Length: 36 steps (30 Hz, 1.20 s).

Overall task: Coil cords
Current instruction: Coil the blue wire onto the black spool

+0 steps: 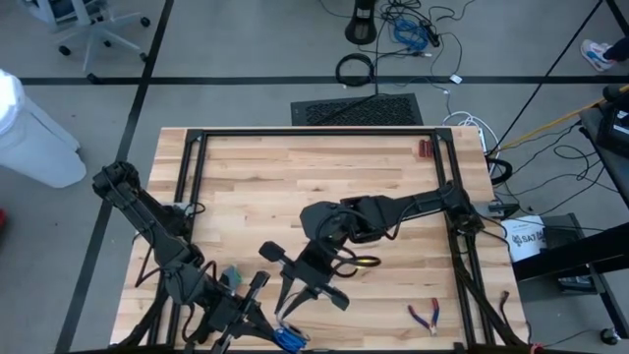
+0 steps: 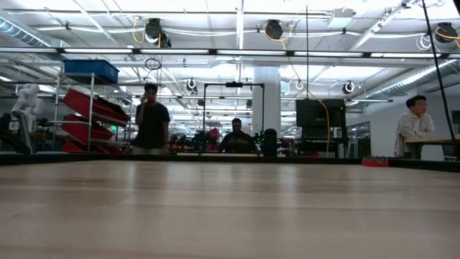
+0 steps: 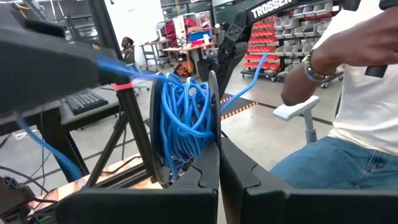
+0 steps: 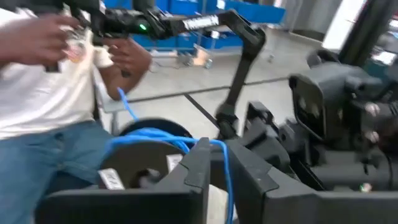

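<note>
- My left gripper point(image 3: 219, 148) is at the front edge of the tabletop point(image 1: 295, 167), near the middle. It is clamped shut on the rim of a dark reel point(image 3: 213, 102).
- The cord point(image 3: 183, 118) is bright blue and wound in loose, tangled loops on that reel. From above it shows as a blue patch point(image 1: 288, 337) right at the front edge.
- My right gripper point(image 4: 217, 158) reaches in from the right side and points nearly level at the same spot, just beside the left one. Its fingers point(image 4: 194, 171) stand slightly apart, and one strand of the cord point(image 4: 225, 171) runs down through the gap between them. I cannot tell whether they touch it.
- My two wrists crowd each other here. The left arm's dark housing point(image 4: 329, 112) fills much of what my right wrist sees.
- A person in a white shirt and jeans point(image 3: 367, 93) sits just past the front edge. One hand point(image 4: 130, 59) is raised above the reel, and a loose blue strand rises towards it.
- Red-handled pliers point(image 1: 425, 315) lie near the front right corner, well apart from both grippers.
- A small dark cable loop with a yellow tag is on my right arm.
- A small red thing point(image 1: 425, 148) sits by the far right corner.
- A black frame rail point(image 1: 187, 177) runs along the left side of the tabletop.
</note>
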Motion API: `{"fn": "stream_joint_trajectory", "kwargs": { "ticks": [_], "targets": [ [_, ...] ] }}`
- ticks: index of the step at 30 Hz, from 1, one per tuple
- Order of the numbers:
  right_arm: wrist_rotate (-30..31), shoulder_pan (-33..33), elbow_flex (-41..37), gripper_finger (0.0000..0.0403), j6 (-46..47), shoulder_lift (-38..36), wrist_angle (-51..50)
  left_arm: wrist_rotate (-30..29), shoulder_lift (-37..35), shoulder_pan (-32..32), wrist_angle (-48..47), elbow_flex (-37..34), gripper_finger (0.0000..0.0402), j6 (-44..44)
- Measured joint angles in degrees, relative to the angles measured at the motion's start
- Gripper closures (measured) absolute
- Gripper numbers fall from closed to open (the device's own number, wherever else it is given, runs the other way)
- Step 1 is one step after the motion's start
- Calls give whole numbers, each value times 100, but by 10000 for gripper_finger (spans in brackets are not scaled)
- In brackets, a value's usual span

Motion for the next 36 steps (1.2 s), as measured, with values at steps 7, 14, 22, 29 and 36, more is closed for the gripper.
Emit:
{"fn": "stream_joint_trajectory", "kwargs": {
  "ticks": [7, 14, 22, 29, 36],
  "targets": [
    [-587, -86, 0, 311, 462, -2, 189, 311, 0, 0, 24, 0, 402, 130],
    [-1195, -407, 0, 290, 1110, -9, 329, 549, 0, 0, 82, 2, 401, 178],
    [-1491, -712, 0, 289, 1446, -164, 328, 824, 0, 0, 198, 2, 401, 259],
    [-1467, -1059, 0, 289, 1477, -576, -162, 850, 0, -26, 275, 2, 401, 323],
    [-698, -1163, 0, 289, 849, -1194, -1533, 846, 0, -44, 378, 4, 402, 424]
  ]
}}
